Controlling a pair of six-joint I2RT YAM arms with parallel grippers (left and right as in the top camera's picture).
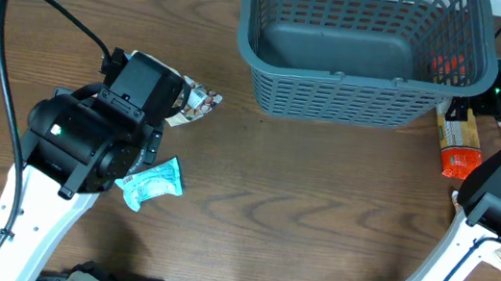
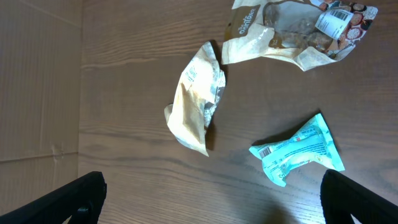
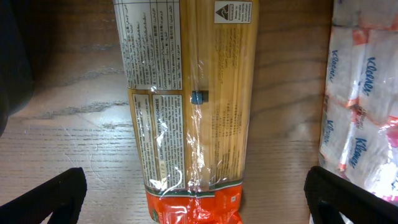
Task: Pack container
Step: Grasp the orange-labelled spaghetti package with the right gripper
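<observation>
left arm [image 1: 55,149]: I have it reaching up from the near edge on the left, with the wrist bent downward.
left gripper [image 2: 214,202]: faces down, fingers spread wide, holding nothing.
right arm [image 1: 500,198]: I see it rising along the right edge.
right gripper [image 3: 199,199]: faces down, fingers wide apart, empty.

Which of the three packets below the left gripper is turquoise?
The turquoise packet, crumpled, at the lower right in the left wrist view. The other two are pale: a cream packet and a clear beige packet.
</observation>
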